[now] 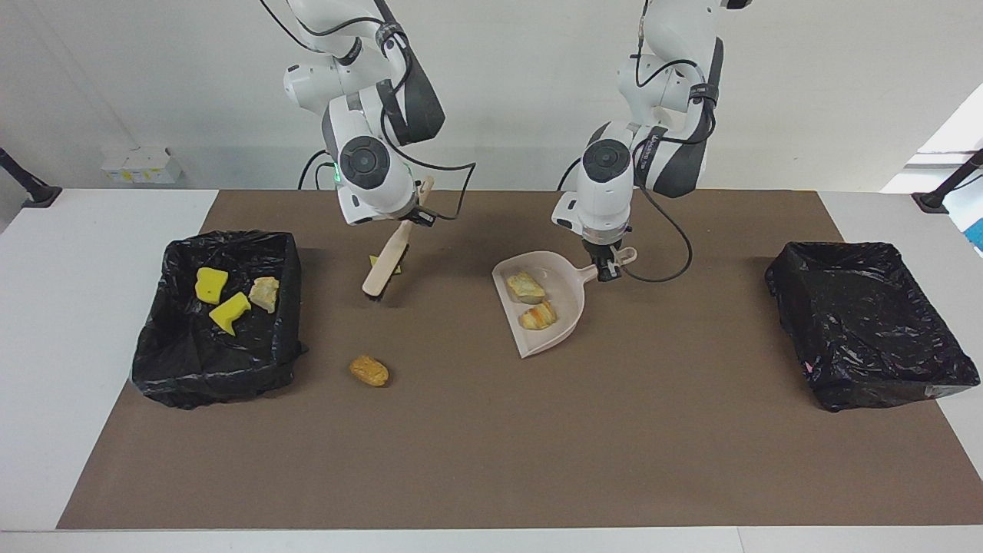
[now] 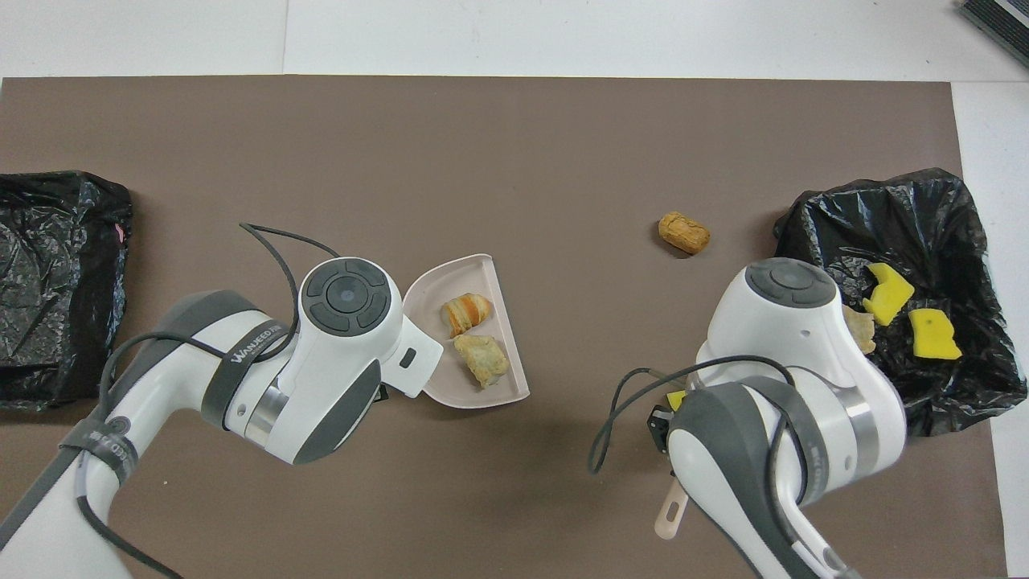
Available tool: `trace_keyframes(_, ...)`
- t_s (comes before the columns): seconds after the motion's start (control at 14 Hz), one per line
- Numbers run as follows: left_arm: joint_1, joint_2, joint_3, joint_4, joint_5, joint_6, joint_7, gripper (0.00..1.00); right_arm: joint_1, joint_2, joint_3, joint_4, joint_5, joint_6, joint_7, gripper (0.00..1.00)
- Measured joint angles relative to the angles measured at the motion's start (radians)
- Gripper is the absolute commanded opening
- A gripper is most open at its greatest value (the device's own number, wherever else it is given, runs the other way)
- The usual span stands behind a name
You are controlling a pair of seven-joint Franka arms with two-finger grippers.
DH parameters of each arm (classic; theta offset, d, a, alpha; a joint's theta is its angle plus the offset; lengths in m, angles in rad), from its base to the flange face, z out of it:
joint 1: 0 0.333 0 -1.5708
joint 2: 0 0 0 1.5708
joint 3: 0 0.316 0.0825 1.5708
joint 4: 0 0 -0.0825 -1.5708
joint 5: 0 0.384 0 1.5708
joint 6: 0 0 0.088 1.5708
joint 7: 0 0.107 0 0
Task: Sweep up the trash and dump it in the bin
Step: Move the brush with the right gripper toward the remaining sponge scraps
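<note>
My left gripper (image 1: 607, 267) is shut on the handle of the beige dustpan (image 1: 567, 301), which rests on the brown mat. Two tan-orange pastry pieces of trash (image 1: 527, 286) (image 1: 538, 316) lie in the pan (image 2: 432, 291). My right gripper (image 1: 417, 212) is shut on the brush (image 1: 386, 263), which tilts down with its bristles at a yellow sponge chunk (image 1: 373, 260) that it partly hides. A bread piece (image 1: 369, 370) (image 2: 683, 232) lies loose, farther from the robots. The bin (image 1: 286, 265) at the right arm's end holds two yellow sponges (image 1: 210, 284) (image 1: 229, 311) and a tan scrap (image 1: 265, 293).
A second black-lined bin (image 1: 868, 322) stands at the left arm's end of the table, with nothing showing inside. In the overhead view the right arm's wrist covers the brush except its handle tip (image 2: 670, 515). The brown mat (image 1: 491, 445) covers most of the table.
</note>
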State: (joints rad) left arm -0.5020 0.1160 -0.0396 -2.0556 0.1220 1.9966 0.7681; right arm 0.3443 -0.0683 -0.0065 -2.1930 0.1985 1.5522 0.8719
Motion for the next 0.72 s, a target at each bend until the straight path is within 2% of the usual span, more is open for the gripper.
trace_keyframes(0.22, 0.0, 0.0, 0.001, -0.001, 0.0, 0.0, 0.0, 0.0, 0.004, -0.158, 0.009, -0.256, -0.002, 0.19, -0.003, 0.0)
trace_keyframes(0.36, 0.0, 0.0, 0.001, -0.001, 0.0, 0.0, 0.0, 0.0, 0.023, -0.215, 0.012, -0.347, -0.004, 0.318, -0.032, 0.0)
trace_keyframes(0.57, 0.0, -0.001, 0.001, -0.001, 0.0, 0.0, 0.0, 0.0, 0.054, -0.189, 0.014, -0.323, -0.004, 0.455, -0.111, 0.0)
trace_keyframes(0.72, 0.0, -0.001, 0.001, -0.001, 0.0, 0.001, 0.0, 0.0, 0.052, -0.119, 0.013, -0.226, -0.004, 0.469, -0.179, 0.0)
